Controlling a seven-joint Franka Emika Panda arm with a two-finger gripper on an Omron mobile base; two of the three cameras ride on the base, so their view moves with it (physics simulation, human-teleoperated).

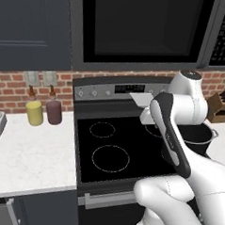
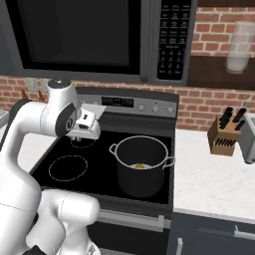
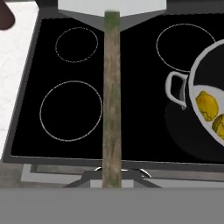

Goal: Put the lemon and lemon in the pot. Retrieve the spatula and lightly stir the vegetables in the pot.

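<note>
My gripper is shut on the spatula's thin handle, which runs straight away from the hand to the light-grey blade. The spatula is held above the black stovetop, left of the pot, with its blade toward the stove's back panel. The dark pot stands on the stove's right side. Two dull-yellow lemons lie inside it, one lemon beside the other lemon. The left base view has the blade past my forearm, and the pot partly hidden behind the arm.
A pale-yellow jar and a dark red jar stand on the left counter by the brick wall. A knife block sits on the right counter. A microwave hangs over the stove.
</note>
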